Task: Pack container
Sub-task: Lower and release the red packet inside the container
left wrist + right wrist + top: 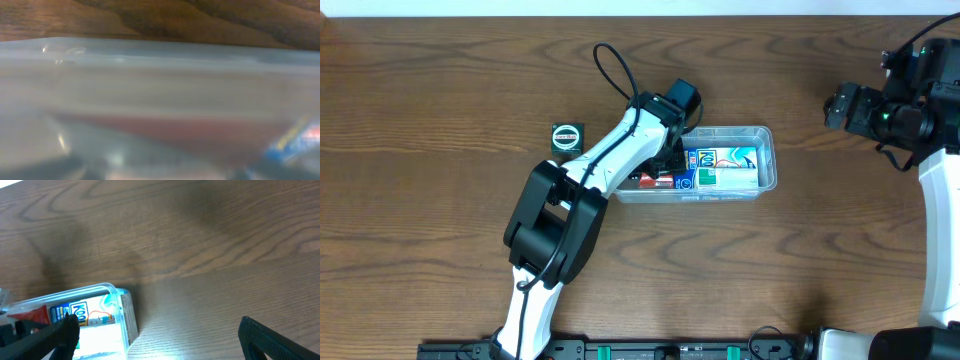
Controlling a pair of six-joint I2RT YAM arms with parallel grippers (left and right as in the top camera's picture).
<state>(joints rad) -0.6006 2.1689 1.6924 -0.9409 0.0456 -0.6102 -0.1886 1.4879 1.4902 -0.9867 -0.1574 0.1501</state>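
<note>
So the container sits around the middle of the surface, holding colourful packets. My left tool is dipped into its left end, and I can't tell if it's clenched. My right tool hangs spread wide and empty, well off to the right.

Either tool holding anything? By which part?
Right tool: open, empty. Left tool: inside the clear rectangular plastic tub, its grip hidden, so cannot tell.
</note>
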